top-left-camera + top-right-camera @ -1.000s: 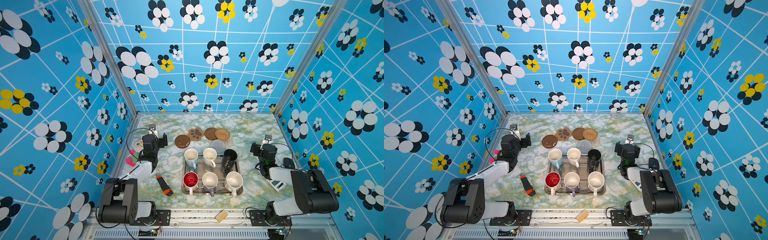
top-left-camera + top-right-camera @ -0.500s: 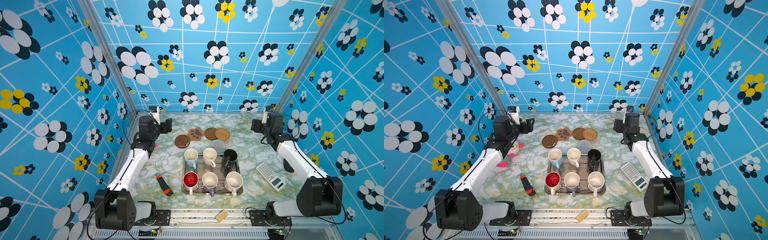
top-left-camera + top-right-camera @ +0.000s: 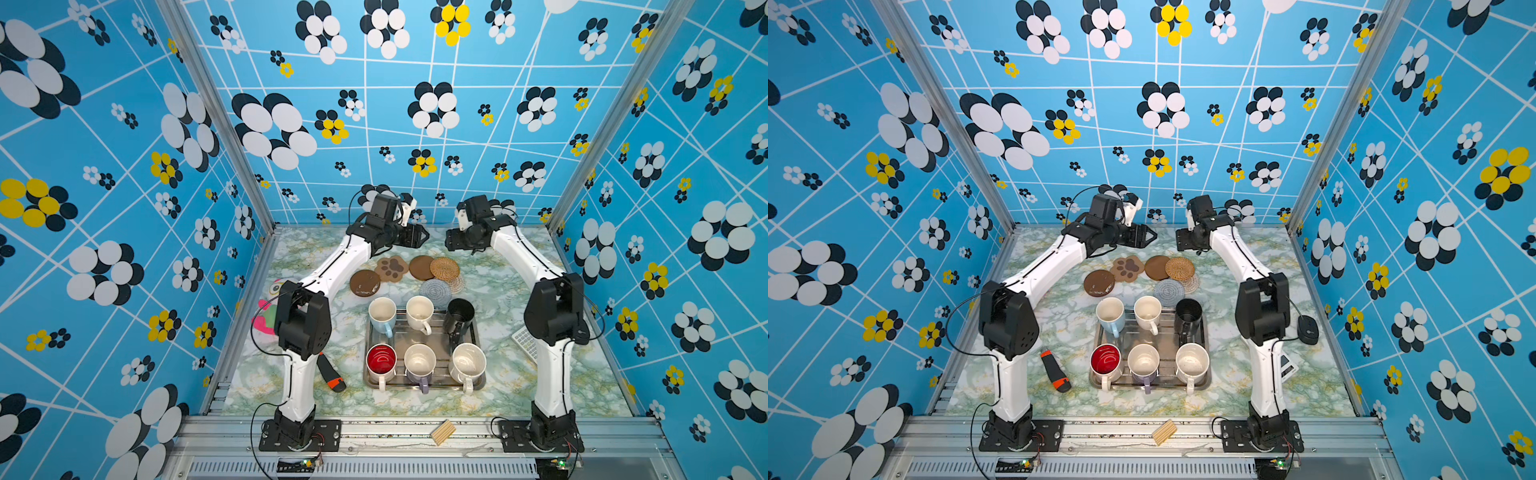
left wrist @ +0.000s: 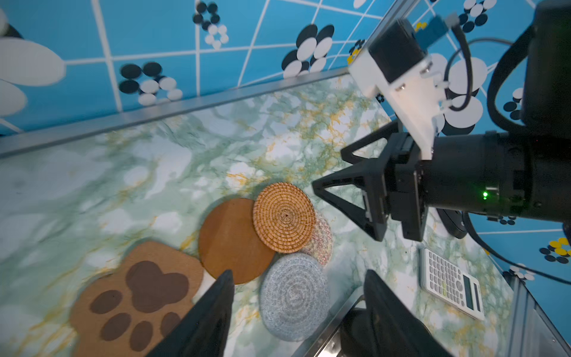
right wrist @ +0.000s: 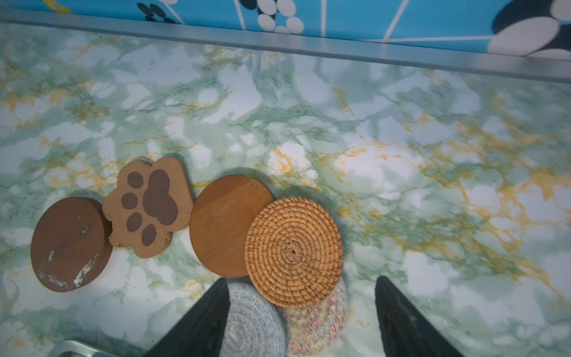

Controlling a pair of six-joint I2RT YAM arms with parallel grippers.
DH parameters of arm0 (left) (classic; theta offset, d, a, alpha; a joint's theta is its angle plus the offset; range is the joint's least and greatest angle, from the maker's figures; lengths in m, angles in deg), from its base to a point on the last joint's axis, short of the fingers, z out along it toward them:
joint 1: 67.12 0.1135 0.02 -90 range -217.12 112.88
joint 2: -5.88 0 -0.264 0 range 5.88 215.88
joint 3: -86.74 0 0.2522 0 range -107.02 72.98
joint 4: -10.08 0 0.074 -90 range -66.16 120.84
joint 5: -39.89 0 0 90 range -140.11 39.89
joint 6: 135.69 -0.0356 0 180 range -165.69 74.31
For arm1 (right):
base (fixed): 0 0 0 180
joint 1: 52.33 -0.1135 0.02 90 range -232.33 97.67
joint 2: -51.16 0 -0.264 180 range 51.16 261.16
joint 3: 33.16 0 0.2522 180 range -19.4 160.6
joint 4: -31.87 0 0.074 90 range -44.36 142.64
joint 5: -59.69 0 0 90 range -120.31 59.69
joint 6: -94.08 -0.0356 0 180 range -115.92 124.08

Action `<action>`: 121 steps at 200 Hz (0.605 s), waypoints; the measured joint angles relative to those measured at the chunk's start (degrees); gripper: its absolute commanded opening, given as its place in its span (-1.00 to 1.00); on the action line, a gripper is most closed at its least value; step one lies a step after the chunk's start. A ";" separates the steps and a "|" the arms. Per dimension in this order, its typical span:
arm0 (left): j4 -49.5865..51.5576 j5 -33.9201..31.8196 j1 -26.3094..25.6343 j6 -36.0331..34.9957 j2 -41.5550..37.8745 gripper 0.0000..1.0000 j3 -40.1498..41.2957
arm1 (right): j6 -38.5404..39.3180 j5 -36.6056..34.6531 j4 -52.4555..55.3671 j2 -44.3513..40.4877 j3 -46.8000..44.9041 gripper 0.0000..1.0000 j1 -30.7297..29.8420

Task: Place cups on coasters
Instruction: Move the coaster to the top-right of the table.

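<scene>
Six cups stand on the steel tray [image 3: 440, 334]: light blue [image 3: 382, 313], cream [image 3: 419, 311], black [image 3: 459, 313], red-inside [image 3: 381, 360], lavender [image 3: 419, 361] and cream [image 3: 467, 361]. Behind the tray the coasters lie clustered: a dark disc [image 3: 365, 283], the paw [image 3: 391, 268], a brown disc [image 3: 420, 267], rattan [image 3: 444, 268] overlapping it, grey woven [image 3: 435, 291] and whitish woven [image 3: 457, 284]. My left gripper [image 3: 424, 239] [image 4: 298, 273] and right gripper [image 3: 449, 243] [image 5: 302, 279] hover above the coasters, facing each other. Both are open and empty.
An orange-and-black tool [image 3: 331, 372] lies left of the tray. A calculator [image 3: 525, 343] and a black mouse [image 3: 1307, 328] sit behind the right arm. A pink toy [image 3: 266, 318] is at the left wall, and a wooden block [image 3: 442, 432] rests on the front rail.
Both arms rose from low beside the tray and swung inward to the back, now over the coasters. Both pairs of jaws narrowed somewhat and still hold nothing.
</scene>
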 measured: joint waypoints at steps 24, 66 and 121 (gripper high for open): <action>1.88 0.66 -0.55 2.69 2.12 0.33 -0.09 | 1.97 -0.76 7.08 8.17 11.52 0.59 -1.86; 2.89 -0.81 -0.68 4.55 1.99 0.33 0.13 | 3.76 -1.44 14.69 15.45 18.45 0.62 -3.65; 5.99 -4.81 -1.11 4.26 0.35 0.33 1.81 | 3.96 -2.12 17.40 17.14 18.49 0.74 -4.11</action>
